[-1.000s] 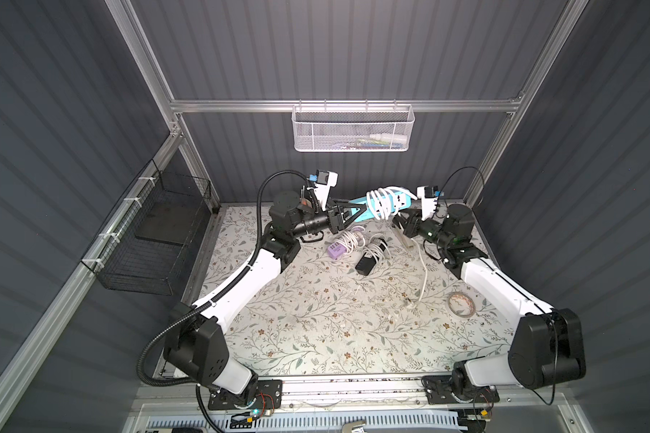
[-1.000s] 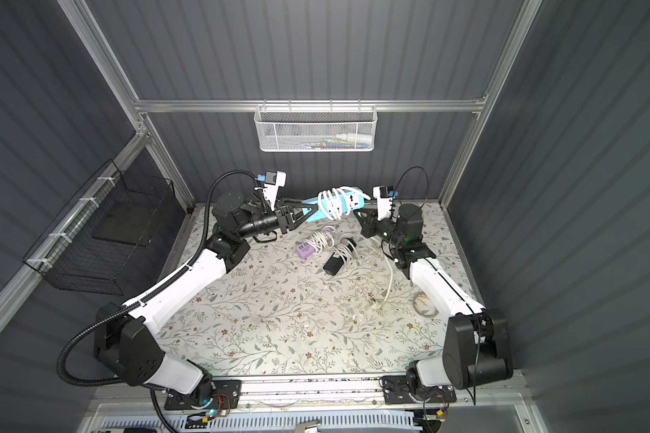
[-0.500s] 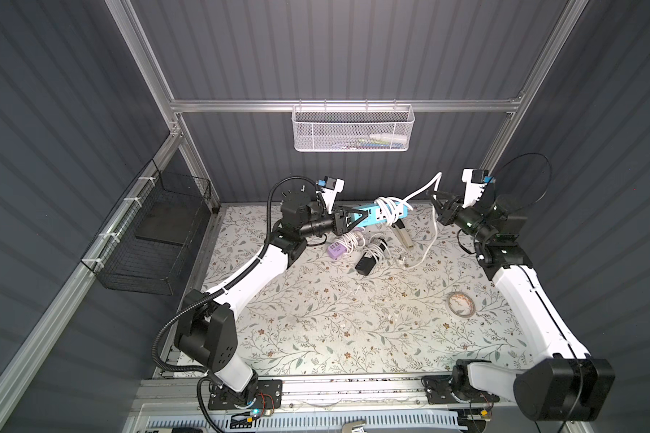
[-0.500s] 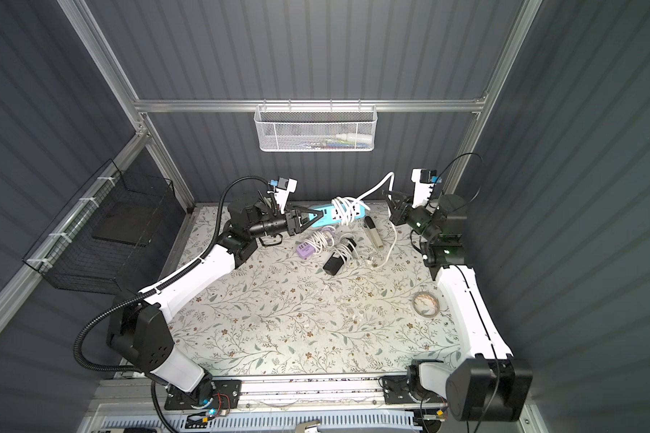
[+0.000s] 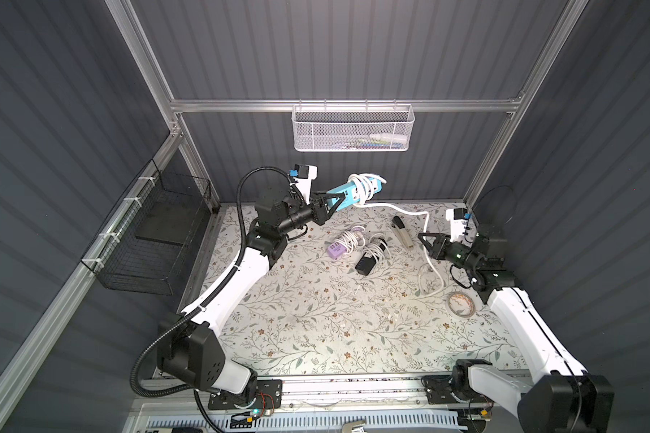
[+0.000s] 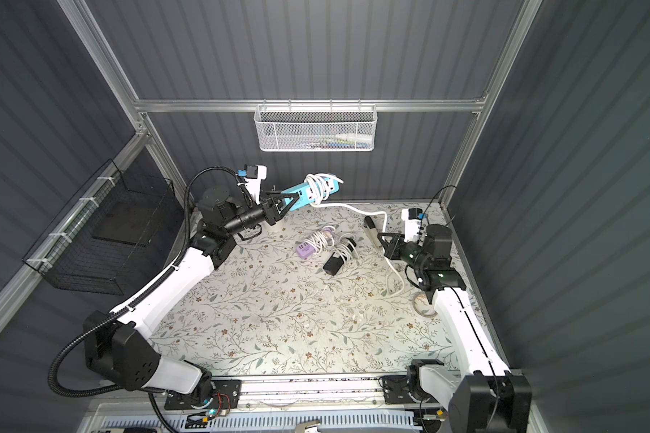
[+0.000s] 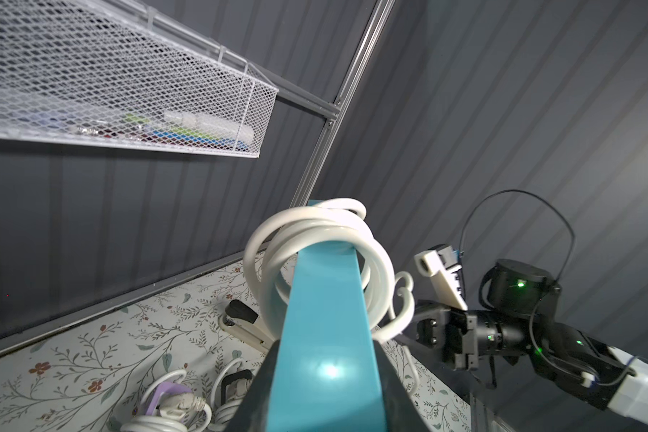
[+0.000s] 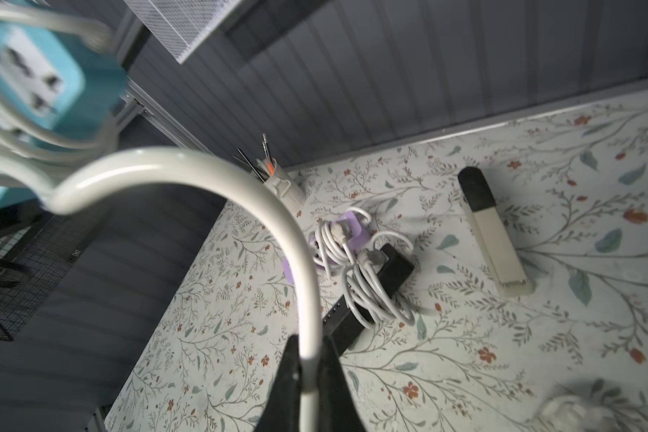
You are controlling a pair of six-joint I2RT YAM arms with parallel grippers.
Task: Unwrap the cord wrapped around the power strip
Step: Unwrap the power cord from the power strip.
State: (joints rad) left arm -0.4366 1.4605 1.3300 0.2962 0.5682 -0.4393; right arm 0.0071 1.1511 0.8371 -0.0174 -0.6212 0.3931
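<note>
Left claw (image 5: 328,202) gripping glossy teal power strip (image 7: 326,299); right claw (image 8: 310,344) pinching white cord (image 8: 188,160) — smooth, coiled

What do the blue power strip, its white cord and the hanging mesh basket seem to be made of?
The power strip looks like hard moulded plastic, teal and glossy: light glints on its smooth side.
The cord is probably vinyl or rubber sheathed, white, slightly shiny; it bends in smooth loops.
The basket seems white-coated metal mesh, with diamond openings.
</note>
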